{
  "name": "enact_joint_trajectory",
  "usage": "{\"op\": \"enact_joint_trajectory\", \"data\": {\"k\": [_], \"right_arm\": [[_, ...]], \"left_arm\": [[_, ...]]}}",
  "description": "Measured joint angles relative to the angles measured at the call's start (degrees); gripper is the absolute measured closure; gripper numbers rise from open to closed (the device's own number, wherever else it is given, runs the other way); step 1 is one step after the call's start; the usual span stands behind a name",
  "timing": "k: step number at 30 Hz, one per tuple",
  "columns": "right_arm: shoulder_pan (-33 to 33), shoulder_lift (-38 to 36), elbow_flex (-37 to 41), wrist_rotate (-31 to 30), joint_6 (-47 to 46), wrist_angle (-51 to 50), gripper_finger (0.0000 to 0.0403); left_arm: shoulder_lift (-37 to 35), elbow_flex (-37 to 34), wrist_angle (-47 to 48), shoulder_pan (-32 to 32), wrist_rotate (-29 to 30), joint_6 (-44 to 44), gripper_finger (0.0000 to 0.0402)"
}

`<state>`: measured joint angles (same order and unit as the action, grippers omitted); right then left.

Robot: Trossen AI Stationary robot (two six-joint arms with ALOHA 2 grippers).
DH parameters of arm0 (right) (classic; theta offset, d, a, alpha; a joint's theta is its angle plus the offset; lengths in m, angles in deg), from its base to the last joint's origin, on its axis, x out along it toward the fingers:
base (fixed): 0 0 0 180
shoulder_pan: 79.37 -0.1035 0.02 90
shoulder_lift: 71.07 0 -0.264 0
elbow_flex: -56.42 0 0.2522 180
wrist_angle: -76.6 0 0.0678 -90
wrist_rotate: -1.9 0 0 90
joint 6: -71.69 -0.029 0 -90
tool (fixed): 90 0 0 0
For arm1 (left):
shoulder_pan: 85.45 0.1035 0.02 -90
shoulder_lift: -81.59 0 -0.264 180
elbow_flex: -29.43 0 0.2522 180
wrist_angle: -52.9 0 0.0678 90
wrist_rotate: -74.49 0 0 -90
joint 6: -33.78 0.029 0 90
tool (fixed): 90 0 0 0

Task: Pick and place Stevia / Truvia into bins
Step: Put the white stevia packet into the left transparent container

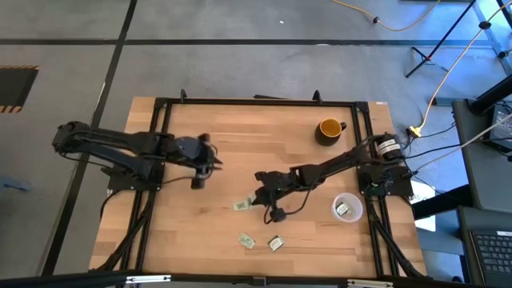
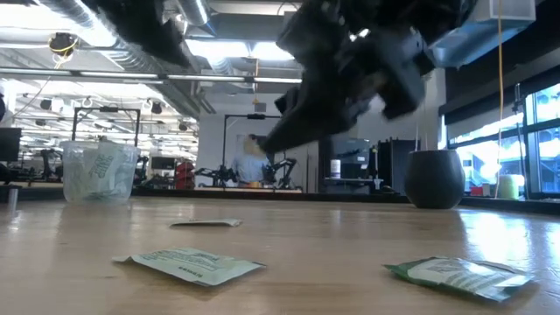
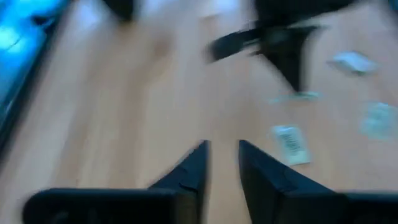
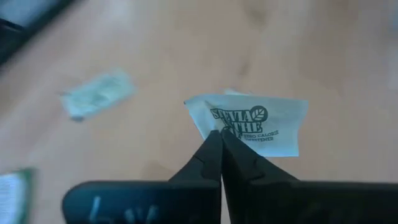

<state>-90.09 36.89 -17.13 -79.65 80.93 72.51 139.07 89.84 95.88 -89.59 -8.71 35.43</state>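
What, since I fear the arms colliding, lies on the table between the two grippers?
A packet: the high view shows it on the table between the left gripper and the right gripper, which pinches another Stevia packet.

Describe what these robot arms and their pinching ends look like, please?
Both arms are dark, almost black, built from slim jointed links on black metal frames. The left arm and right arm each end in a blocky gripper, the left gripper and right gripper, with two tapered, wedge-shaped black jaws. A thin black cable loops below the right arm's wrist.
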Motion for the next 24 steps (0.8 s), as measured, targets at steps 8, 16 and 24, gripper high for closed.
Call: {"op": "enact_joint_trajectory", "data": {"k": [8,16,24], "right_arm": [[0.48,-4.2,0.04,11.65,-0.15,1.75,0.0402],[0.44,-4.68,-0.07,20.21,-1.68,7.84,0.0402],[0.5,-4.68,-0.04,20.23,-3.01,9.73,0.0403]], "left_arm": [[10.87,0.0,-13.48,-4.46,-4.17,14.26,0.0283],[18.73,0.0,-21.06,-7.78,-4.97,21.81,0.0261],[20.37,-0.02,-29.15,-10.47,-4.93,24.13,0.0264]]}}
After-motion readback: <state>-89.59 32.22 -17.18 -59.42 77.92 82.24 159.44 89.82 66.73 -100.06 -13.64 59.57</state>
